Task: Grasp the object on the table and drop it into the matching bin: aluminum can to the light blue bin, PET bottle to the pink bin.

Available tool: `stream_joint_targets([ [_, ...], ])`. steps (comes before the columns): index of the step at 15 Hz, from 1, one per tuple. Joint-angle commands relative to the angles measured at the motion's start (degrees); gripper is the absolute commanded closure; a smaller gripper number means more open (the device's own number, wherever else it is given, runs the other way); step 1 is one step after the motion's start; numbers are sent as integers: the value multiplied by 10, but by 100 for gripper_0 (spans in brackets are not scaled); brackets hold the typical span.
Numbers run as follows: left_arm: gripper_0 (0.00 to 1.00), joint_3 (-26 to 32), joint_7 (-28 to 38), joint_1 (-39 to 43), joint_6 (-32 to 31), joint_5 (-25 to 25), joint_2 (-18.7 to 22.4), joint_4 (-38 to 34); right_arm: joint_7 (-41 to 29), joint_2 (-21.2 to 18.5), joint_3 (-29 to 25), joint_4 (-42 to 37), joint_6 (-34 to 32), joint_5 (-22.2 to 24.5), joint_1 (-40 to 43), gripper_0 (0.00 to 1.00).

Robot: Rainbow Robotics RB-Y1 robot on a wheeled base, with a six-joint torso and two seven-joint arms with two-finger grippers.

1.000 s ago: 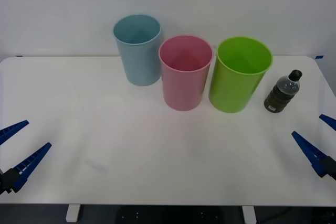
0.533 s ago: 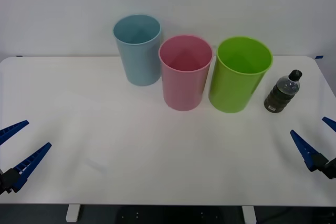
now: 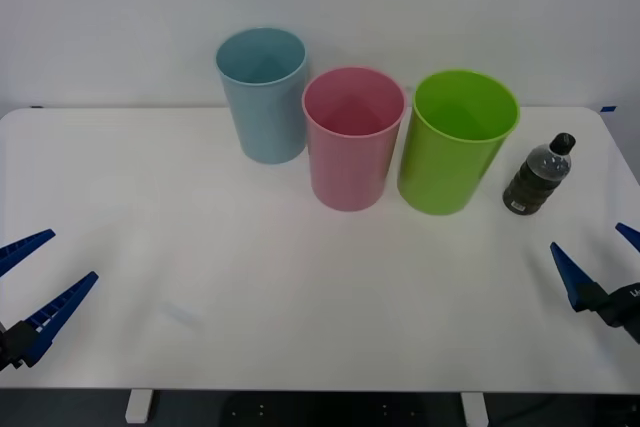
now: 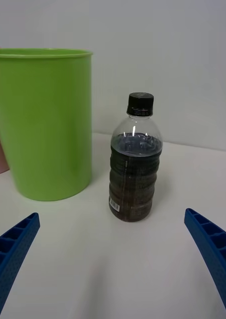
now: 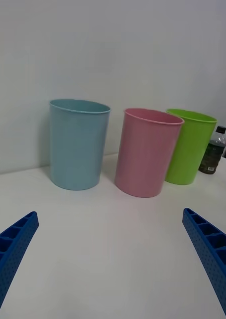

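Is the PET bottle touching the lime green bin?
Apart. The right wrist view shows bare table between the PET bottle and lime green bin.

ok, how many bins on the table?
3, in a row at the back of the white table: round pale blue plastic bin on the robot's left, round pink plastic bin in the middle, round lime green plastic bin on the right.

A plain white wall (image 3: pixel 450 7) fills the upper frame; below the table's (image 3: pixel 250 277) front edge lies dark floor (image 3: pixel 330 409), evenly lit.
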Motion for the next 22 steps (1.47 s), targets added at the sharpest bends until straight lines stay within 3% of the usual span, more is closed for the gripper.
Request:
stream_joint_targets([
  [1,0,0,0,0,0,0,0,0,3,6,0,28,14,10,-26,0],
  [9,0,0,0,0,0,0,0,0,19,25,11,80,83,40,-95,0],
  [22,0,0,0,0,0,0,0,0,46,25,13,252,111,57,-248,0],
])
